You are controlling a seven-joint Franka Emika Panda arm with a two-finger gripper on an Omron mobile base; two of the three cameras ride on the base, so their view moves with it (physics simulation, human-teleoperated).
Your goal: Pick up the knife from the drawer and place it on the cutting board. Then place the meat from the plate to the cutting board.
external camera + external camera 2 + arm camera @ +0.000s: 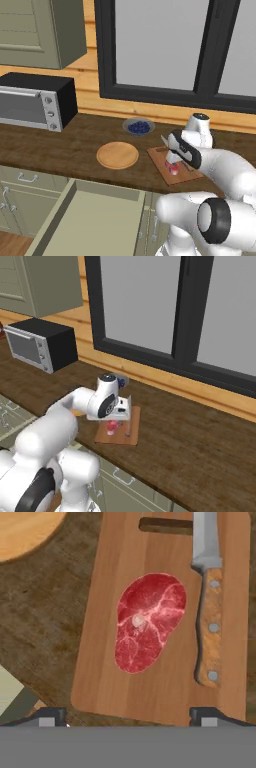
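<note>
Counter (75,150) | cutting board (100,677): marbled red meat (147,622) beside knife (210,612)

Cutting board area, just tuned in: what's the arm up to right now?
The gripper hangs over the cutting board with its fingers spread wide and nothing between them. The meat lies flat on the board, and the knife lies beside it on the same board, apart from it. The plate sits bare on the counter next to the board, and the drawer stands pulled out below. Both items look placed.
</note>
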